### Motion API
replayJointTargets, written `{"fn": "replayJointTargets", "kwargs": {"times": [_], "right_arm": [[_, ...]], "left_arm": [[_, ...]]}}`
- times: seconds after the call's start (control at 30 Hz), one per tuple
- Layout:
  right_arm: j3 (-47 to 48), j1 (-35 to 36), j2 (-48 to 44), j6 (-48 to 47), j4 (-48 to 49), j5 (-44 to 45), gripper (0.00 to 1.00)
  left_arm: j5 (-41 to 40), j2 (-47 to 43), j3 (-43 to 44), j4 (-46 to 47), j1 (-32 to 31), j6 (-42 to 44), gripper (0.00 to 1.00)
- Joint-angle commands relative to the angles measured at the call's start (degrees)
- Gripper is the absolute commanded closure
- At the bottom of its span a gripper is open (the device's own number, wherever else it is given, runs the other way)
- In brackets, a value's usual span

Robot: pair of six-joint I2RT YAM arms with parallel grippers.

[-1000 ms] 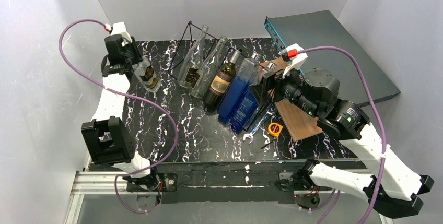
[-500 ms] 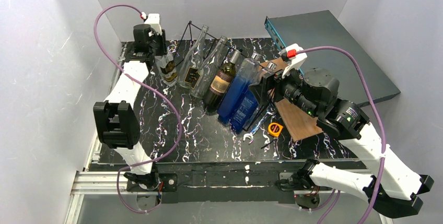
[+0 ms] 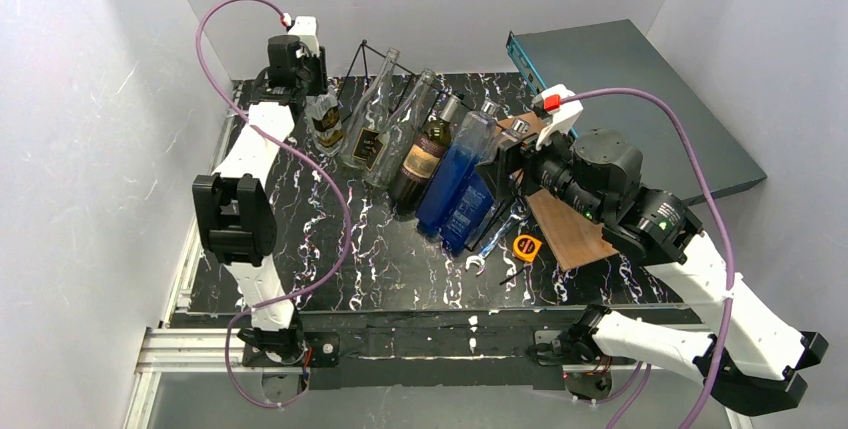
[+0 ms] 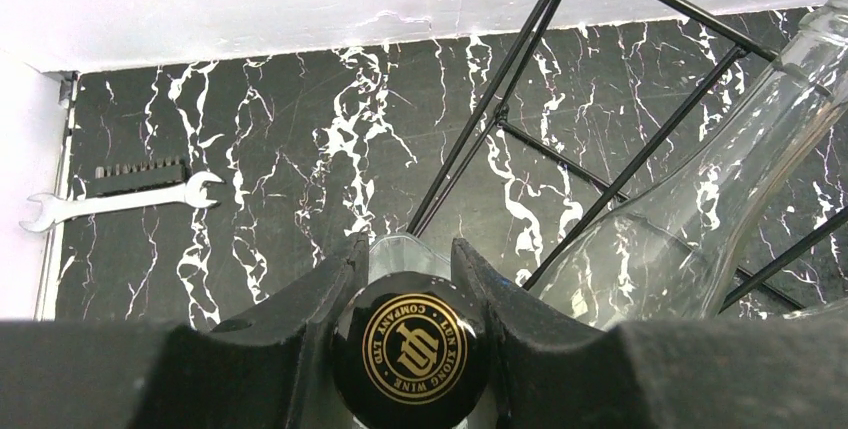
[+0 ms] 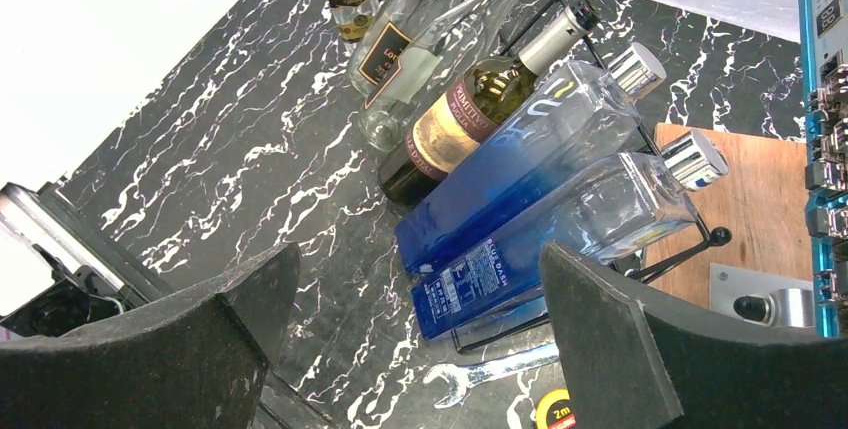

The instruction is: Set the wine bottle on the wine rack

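Holding the small clear glass wine bottle with the black, gold-crested cap [image 4: 410, 349] at the neck, the left tool [image 4: 408, 254] has a finger clamped on either side just under the cap. The bottle is off the worktop at the far-left end of the black thin-wire tent-shaped wine rack [image 4: 503, 117], not yet seated. Its long axis runs across the tool, cap up and base down. The rack's end frame sits just ahead and to the right of the base. The next slot over holds a tall clear empty bottle [image 4: 700, 199], so the only gap looks to be between that glass and the end wires. That's tight, and I'd nudge right and lay it neck-up, parallel to the neighbours. The back wall is close behind the rack, with open black marbled worktop [image 3: 380, 259] to the left. The right tool [image 5: 420, 269] is spread wide and empty, by the blue square bottles [image 3: 455, 184] at the rack's other end. The left arm is clearly nearer.
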Motion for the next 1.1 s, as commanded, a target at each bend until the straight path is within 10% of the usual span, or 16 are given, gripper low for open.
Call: {"fn": "replayJointTargets", "kwargs": {"times": [0.0, 1.07], "right_arm": [[1.52, -0.17, -0.10, -0.81, 1.36, 0.86, 0.02], [0.75, -0.18, 1.60, -1.64, 1.01, 2.24, 0.02]], "left_arm": [[-0.54, -0.17, 5.78, 2.22, -1.14, 1.21, 1.00], [5.20, 14.12, 13.96, -3.18, -5.73, 1.67, 0.99]]}}
